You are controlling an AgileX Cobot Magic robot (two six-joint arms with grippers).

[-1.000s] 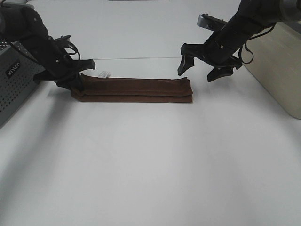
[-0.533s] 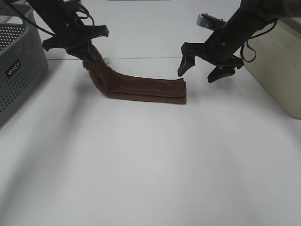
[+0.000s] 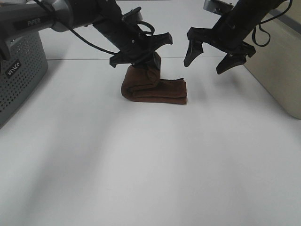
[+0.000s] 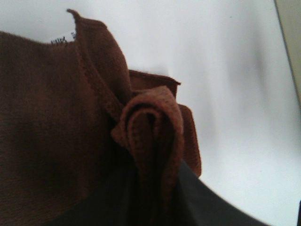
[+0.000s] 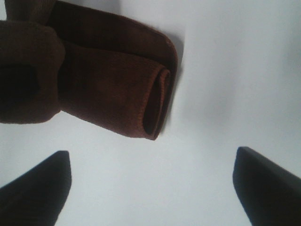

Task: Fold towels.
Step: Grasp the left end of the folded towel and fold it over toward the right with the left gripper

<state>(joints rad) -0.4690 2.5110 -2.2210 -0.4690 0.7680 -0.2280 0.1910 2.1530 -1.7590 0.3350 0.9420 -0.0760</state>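
The white worktop (image 3: 150,179) carries in its middle the towel (image 3: 162,92), a dark reddish-brown plush cloth that is already doubled into a narrow band. One part of the band lies flat. The other end is curled up and over it, so that a round loop stands at the side of the left arm. The left pincer (image 3: 149,60) holds this raised end just above the flat part, and its wrist view shows the thick layers bunched against a dark finger, with a bit of a white tag (image 4: 63,41) near the edge. The right pincer (image 3: 204,63) hangs in the air beside the towel's free end with its jaws wide and nothing between them. The step seems to be the fold of the band in half. To do it well, the left pincer should probably carry its end until the edges meet, lower it onto the flat layers and only then let go, otherwise the loop may roll back. At the sides stand a grey perforated basket (image 3: 21,70) and a pale box (image 3: 277,66).
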